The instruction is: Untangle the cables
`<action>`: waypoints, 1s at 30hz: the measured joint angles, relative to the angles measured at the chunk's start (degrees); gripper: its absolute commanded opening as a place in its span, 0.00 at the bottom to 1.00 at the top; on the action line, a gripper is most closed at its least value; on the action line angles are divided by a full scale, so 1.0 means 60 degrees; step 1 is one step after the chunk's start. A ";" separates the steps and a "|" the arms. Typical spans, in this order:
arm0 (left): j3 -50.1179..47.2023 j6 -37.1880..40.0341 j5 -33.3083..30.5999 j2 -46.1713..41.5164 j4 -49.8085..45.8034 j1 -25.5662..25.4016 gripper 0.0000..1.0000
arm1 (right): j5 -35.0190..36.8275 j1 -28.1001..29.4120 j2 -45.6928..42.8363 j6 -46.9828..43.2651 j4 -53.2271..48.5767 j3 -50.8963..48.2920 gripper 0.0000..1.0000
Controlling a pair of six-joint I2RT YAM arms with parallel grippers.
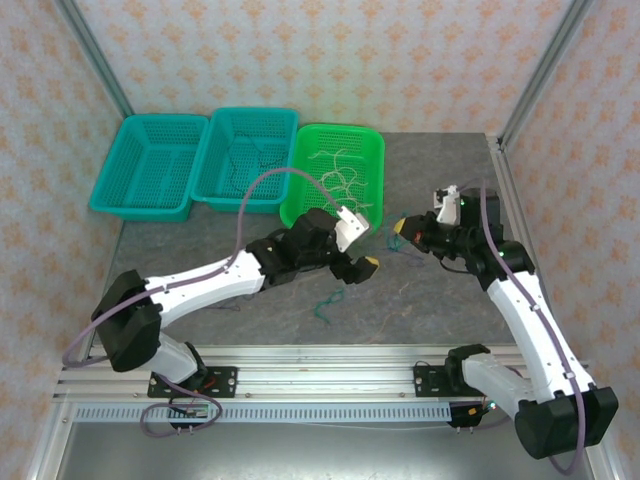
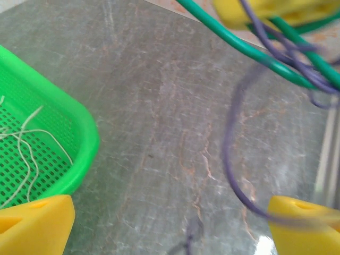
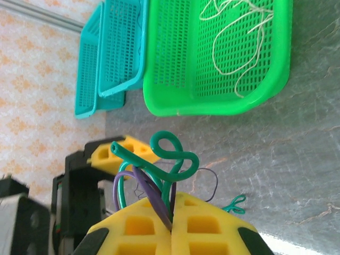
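Right gripper: fingers clamped on green cable and purple cable. Left gripper: fingers apart above table. Cream cables lie in green basket, 12 o'clock of left gripper. Loose teal cable at its 7 o'clock.

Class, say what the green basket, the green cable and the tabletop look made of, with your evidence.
Green basket: likely moulded plastic, glossy, uniform perforated mesh. Green cable, pinched in the right hand: smooth rubbery or plastic sheath, holds curls. Tabletop: grey veined stone look, possibly laminate; faint sheen.
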 measured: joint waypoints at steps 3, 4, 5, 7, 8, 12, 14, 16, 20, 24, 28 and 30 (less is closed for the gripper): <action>-0.0076 -0.0138 -0.0419 0.0244 0.0860 0.0000 0.83 | -0.0004 0.0219 0.0000 0.0004 -0.0073 0.0098 0.00; -0.0127 -0.0193 -0.0539 0.0273 0.1129 0.0000 0.75 | 0.0000 0.0255 0.0000 0.0004 -0.0073 0.0127 0.00; -0.0168 -0.0291 -0.0637 0.0295 0.1355 0.0000 0.57 | 0.0000 0.0280 0.0000 0.0004 -0.0069 0.0146 0.00; -0.0182 -0.0412 -0.0820 0.0335 0.1687 0.0000 0.28 | 0.0051 0.0280 0.0000 0.0007 -0.0106 0.0153 0.00; -0.0182 -0.0466 -0.0874 0.0335 0.1774 0.0000 0.17 | 0.0178 0.0280 0.0000 0.0007 -0.0153 0.0157 0.00; -0.0186 -0.0608 -0.1013 0.0313 0.1789 0.0000 0.00 | 0.1373 0.0280 0.0000 0.0047 -0.0634 0.0157 0.02; -0.0204 -0.0725 -0.1031 0.0175 0.1621 0.0000 0.00 | 0.2131 0.0280 0.0000 0.0142 -0.0863 0.0149 0.07; -0.0331 -0.0823 -0.1031 -0.0124 0.1483 -0.0004 0.00 | 0.2681 0.0328 -0.0011 0.0390 -0.0925 0.0102 0.19; -0.0780 -0.1282 -0.1180 -0.0976 0.1228 -0.0004 0.00 | 0.3574 0.0455 -0.0219 0.0758 -0.0772 -0.0459 0.16; -0.1435 -0.1960 -0.1322 -0.2109 0.1147 0.0058 0.00 | 0.5042 0.0044 -0.0200 0.1093 -0.0590 -0.1563 0.00; -0.1657 -0.2481 -0.1468 -0.2936 0.1206 0.0135 0.00 | 0.5890 -0.0594 0.0018 0.1421 -0.0525 -0.2739 0.00; -0.1712 -0.2659 -0.1570 -0.3100 0.1217 0.0146 0.00 | 0.6153 -0.0739 0.0029 0.1526 -0.0459 -0.3162 0.00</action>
